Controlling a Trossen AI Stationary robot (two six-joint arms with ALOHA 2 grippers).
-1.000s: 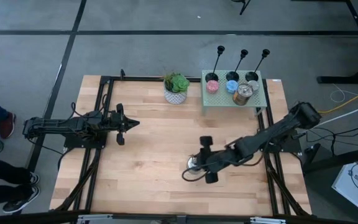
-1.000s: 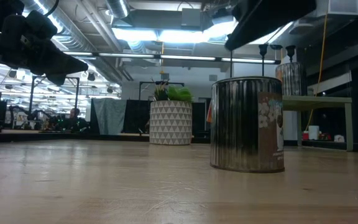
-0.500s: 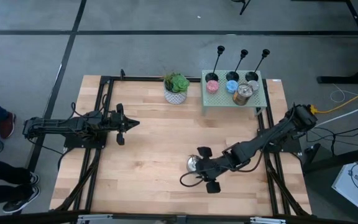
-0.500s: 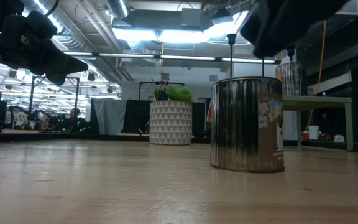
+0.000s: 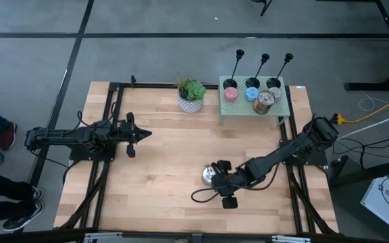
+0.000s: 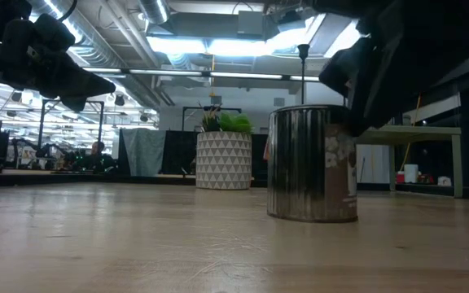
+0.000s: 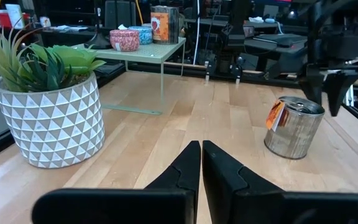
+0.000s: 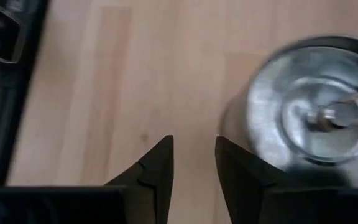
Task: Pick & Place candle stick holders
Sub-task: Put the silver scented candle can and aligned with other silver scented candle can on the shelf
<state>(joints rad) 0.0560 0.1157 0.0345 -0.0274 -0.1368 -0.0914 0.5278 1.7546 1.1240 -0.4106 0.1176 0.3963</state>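
Three black candle stick holders [image 5: 260,69] stand in a row on the far side of the green shelf [image 5: 238,108] at the back right, stems upright. No gripper touches them. My right gripper [image 5: 220,183] hangs open over the table's near middle, slanting down beside a silver tin [image 5: 209,176] that stands on its bottom on the wood. Nothing is between its fingers [image 8: 194,155]. My left gripper [image 5: 143,133] waits shut above the table's left side, pointing level toward the right. My right gripper meets the silver tin with the outer side of one finger [image 8: 247,171], which lies against the tin's side wall just under the rim [image 8: 234,127]. The fingers slant down from the table's right. The tin [image 6: 312,163] stands upright on the table.
A plant in a white patterned pot [image 5: 192,96] stands at the far middle. The shelf also carries a pink candle [image 5: 230,93], a blue candle [image 5: 251,94] and another tin [image 5: 265,100]. Black frame rails [image 5: 113,175] run along both table sides. A person's shoes [image 5: 5,135] show at the left.
My right gripper has come down and toward the table's near side, rolling at the wrist, until it stands beside the silver tin. The tin has slid a little toward the table's left and turned slightly about, staying upright.
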